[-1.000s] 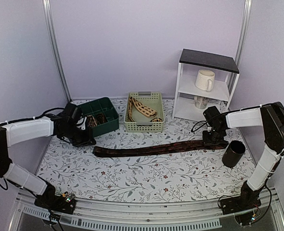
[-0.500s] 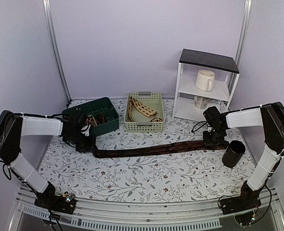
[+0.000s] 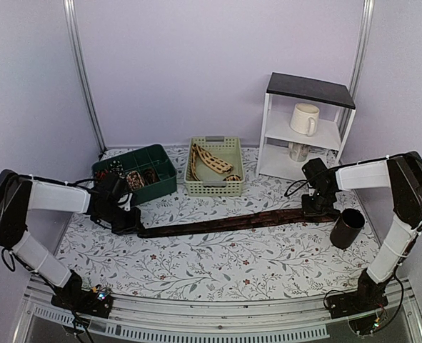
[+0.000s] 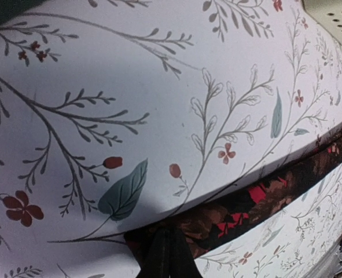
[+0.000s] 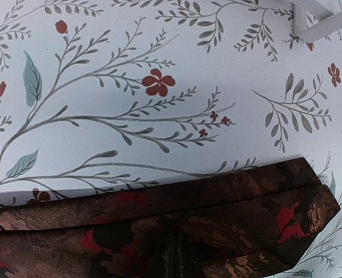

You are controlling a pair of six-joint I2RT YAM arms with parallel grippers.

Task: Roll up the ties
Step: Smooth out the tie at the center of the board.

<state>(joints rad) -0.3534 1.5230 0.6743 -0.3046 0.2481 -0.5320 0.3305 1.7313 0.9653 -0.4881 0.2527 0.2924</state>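
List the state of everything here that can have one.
Dark tie: unrolled, stretched flat across the table.
Beige tie: unrolled, loose in the basket.
Coiled ties: rolled, in the green bin.
Cup: upright on the table.
Mug: upright on the shelf.
Left gripper: shut, tips at the dark tie's narrow end.
Right gripper: shut, tips on its wide end.
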